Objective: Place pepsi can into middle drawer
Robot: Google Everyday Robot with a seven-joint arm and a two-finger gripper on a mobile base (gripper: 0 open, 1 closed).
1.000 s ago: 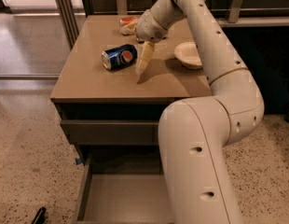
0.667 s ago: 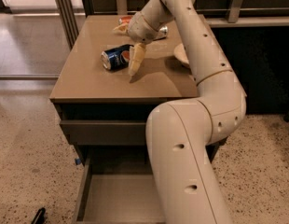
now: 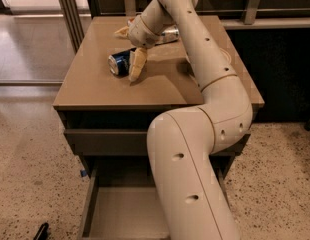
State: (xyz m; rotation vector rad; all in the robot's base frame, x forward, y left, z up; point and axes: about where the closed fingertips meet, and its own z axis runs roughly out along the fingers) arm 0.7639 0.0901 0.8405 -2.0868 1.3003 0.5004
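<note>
The pepsi can (image 3: 119,63) lies on its side on the brown cabinet top (image 3: 95,86), left of middle. My gripper (image 3: 130,48) reaches down from the back and hangs just right of the can. It is open and holds nothing; one pale fingertip (image 3: 136,65) rests against the can's right end, the other points left behind the can. The middle drawer (image 3: 120,216) is pulled out at the bottom of the view, with its flat floor showing. My arm hides its right part.
A slim silver-and-blue can (image 3: 170,33) lies at the back of the top, behind my wrist. A closed drawer front (image 3: 105,141) sits above the open drawer. A dark counter wall (image 3: 285,69) stands to the right, and speckled floor (image 3: 30,159) lies to the left.
My gripper has swung left across the cabinet top and come down beside the pepsi can. The can has not moved.
</note>
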